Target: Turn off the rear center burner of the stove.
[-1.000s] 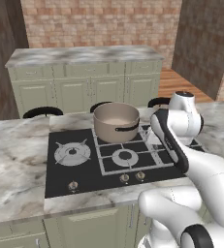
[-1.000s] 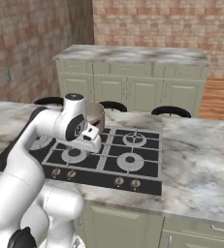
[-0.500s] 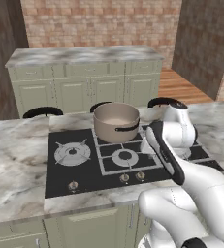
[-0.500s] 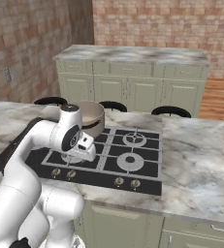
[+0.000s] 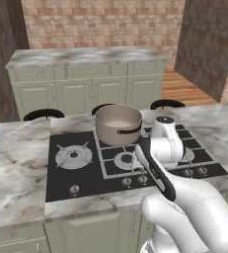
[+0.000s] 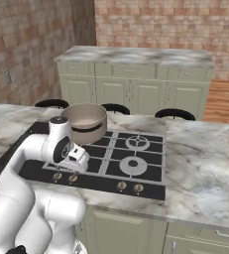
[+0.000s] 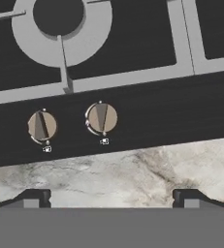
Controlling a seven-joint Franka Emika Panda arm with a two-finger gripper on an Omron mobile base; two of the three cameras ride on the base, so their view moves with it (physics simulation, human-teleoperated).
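Lighting is even, soft and moderately bright, with no clear source. Shadows are faint and the stove [image 5: 81,178] glass shows no glare. Textures look slightly soft and pixelated; edges are undistorted.

A home kitchen is showing here: a black gas stove [image 5: 86,173] sitting in a marble counter [image 5: 17,168], pale green cabinets [image 5: 86,89] lining a brick wall [image 5: 100,24].

Arm [image 5: 160,163] hides the stove's [image 5: 81,178] right-centre burners in left base view; hand view crops the burner ring [image 7: 60,29] above two knobs [image 7: 102,117], markings illegible.
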